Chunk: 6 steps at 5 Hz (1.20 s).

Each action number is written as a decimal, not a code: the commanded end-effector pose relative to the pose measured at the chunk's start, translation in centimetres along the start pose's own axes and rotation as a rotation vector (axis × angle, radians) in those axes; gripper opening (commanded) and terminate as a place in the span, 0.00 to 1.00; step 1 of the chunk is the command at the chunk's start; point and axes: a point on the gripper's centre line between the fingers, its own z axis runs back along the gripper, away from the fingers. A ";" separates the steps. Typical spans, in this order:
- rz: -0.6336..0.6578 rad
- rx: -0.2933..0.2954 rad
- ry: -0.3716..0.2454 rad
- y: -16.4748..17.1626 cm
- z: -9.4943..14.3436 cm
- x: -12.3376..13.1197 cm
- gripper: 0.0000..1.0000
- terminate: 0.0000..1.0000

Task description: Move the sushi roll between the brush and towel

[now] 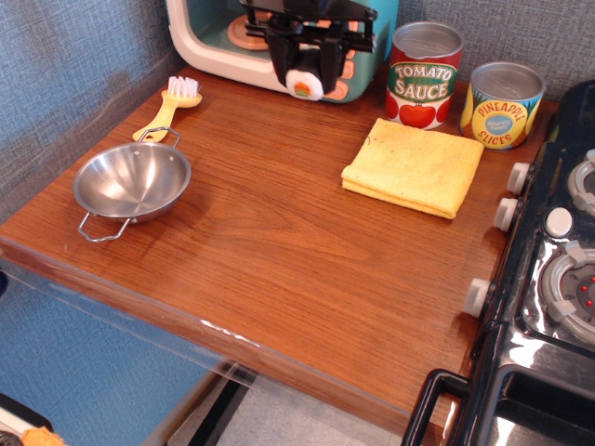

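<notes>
My black gripper [307,82] hangs above the back of the wooden table, in front of the toy microwave, shut on the sushi roll [305,85], whose white face with orange centre points at the camera. The roll is held in the air. The brush [171,102], yellow-handled with white bristles, lies at the back left. The folded yellow towel [414,165] lies flat at the right. The gripper is between them, nearer the back edge.
An empty steel bowl [130,184] stands at the left front of the brush. A toy microwave [223,37] stands at the back. A tomato sauce can [423,74] and a pineapple can [502,104] stand behind the towel. A toy stove [558,279] borders the right.
</notes>
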 end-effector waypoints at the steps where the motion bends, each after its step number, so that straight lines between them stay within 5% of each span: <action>1: -0.009 0.078 -0.023 0.3 -0.8 1.4 0.00 0.00; 4: 0.083 0.156 0.076 4.6 -4.1 0.7 0.00 0.00; 5: 0.113 0.155 0.154 5.1 -5.9 0.5 1.00 0.00; 6: 0.110 0.128 0.144 4.9 -5.5 0.6 1.00 0.00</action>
